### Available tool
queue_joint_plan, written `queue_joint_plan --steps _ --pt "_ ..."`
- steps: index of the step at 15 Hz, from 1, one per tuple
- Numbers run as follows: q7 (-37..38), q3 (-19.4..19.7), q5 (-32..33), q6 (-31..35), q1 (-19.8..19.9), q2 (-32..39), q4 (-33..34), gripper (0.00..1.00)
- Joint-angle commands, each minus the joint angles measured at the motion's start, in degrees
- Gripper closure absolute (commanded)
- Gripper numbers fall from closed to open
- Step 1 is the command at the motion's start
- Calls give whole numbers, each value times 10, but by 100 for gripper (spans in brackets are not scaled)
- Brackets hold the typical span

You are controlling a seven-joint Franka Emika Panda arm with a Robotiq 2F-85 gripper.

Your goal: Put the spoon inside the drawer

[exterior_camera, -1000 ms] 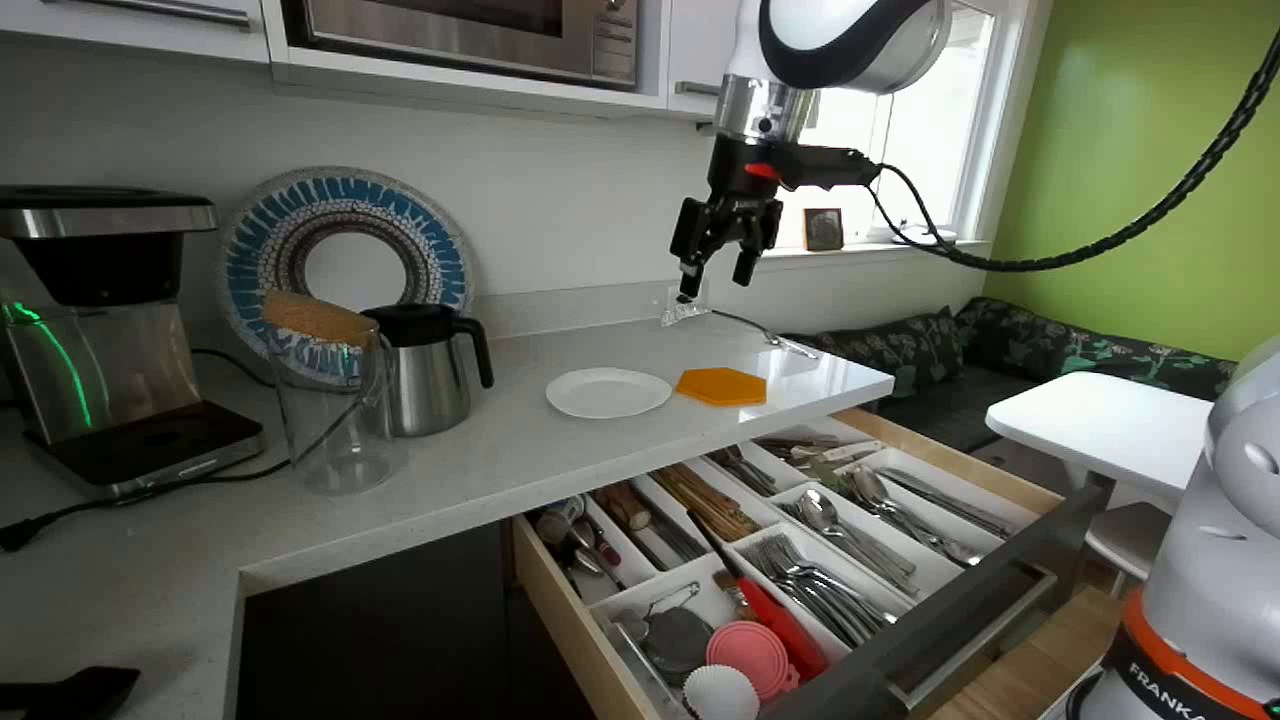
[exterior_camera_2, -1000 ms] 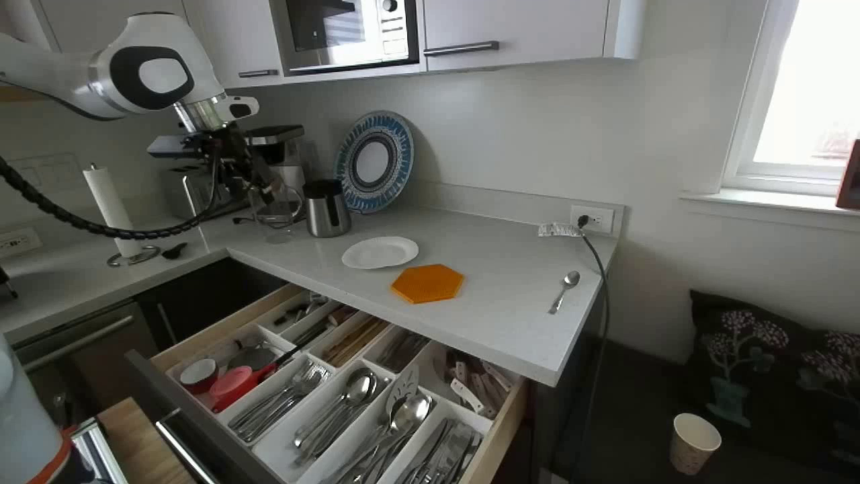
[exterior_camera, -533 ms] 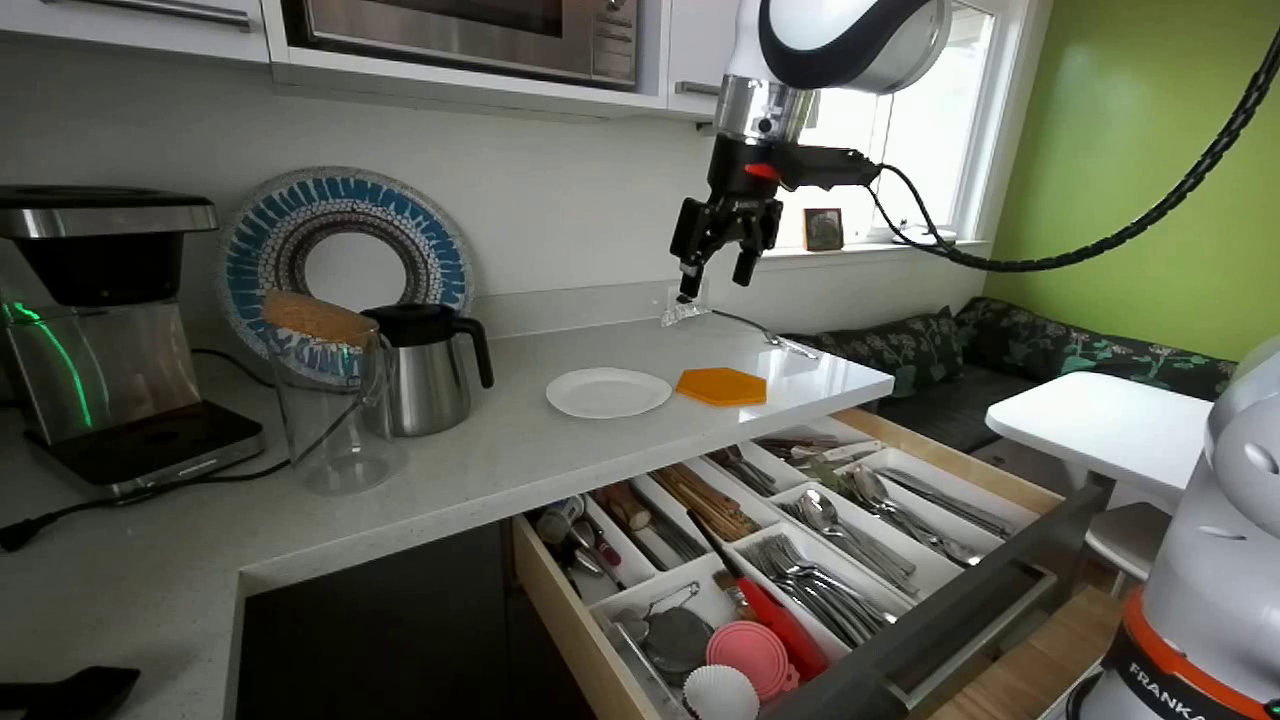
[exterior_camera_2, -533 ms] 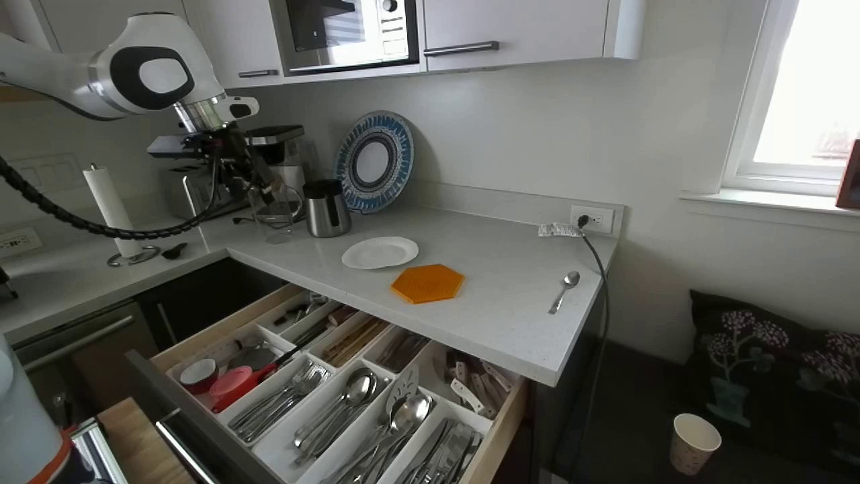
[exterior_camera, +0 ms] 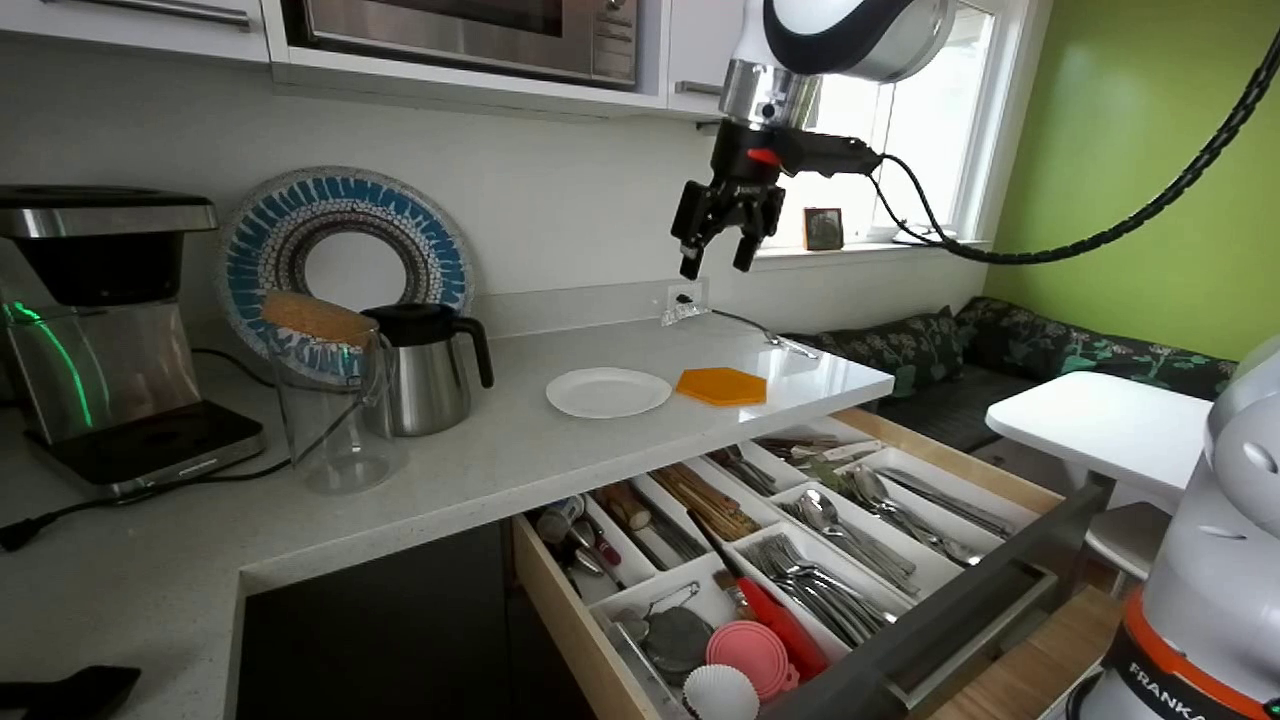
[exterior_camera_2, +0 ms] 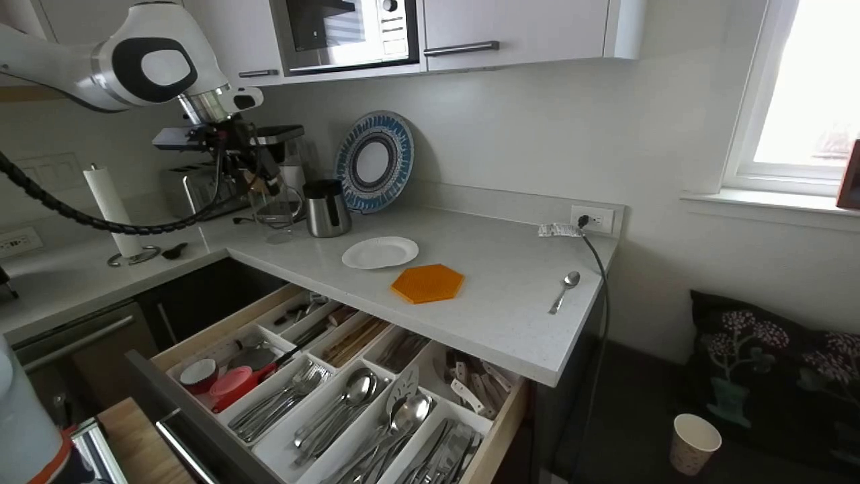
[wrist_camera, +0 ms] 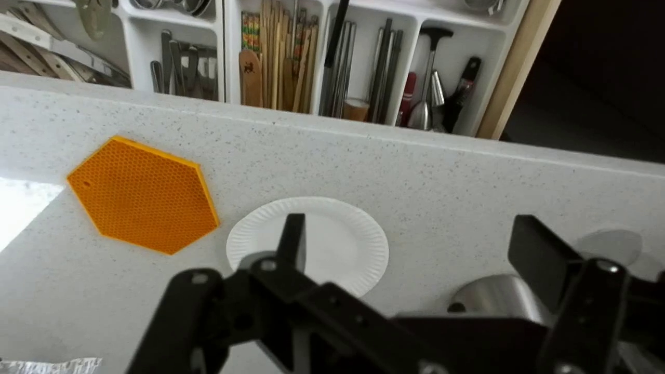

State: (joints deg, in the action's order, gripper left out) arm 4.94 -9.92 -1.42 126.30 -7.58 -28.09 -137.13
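Wrist view has the end effector [wrist_camera: 413, 241] released, its fingers [wrist_camera: 540, 259] spread well apart over the worktop [wrist_camera: 441, 182], one partly covering a white plate [wrist_camera: 345, 244]; an orange hexagonal mat [wrist_camera: 148, 197] lies just beside the plate. In an exterior view, the spoon [exterior_camera_2: 564, 292] rests on the worktop near its edge, close to a power cord [exterior_camera_2: 600, 264]. The drawer [exterior_camera_2: 504, 430] stands pulled out, cutlery [exterior_camera_2: 359, 386] sorted in its compartments.

1. Arm [exterior_camera_2: 144, 67]: raised, extended over the counter [exterior_camera: 500, 440], inside its front edge.
2. Gripper [exterior_camera: 716, 264]: pointing downward, well above the surface.
3. Fingers [wrist_camera: 537, 254]: standing wide apart, spaced roughly parallel to that edge.
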Motion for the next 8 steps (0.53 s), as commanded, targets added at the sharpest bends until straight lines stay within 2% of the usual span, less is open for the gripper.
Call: queue_joint_plan --steps 1,8 --pt "-26 43 -7 13 13 -2 44 0" --pt "-98 146 -22 -9 56 44 155 0"
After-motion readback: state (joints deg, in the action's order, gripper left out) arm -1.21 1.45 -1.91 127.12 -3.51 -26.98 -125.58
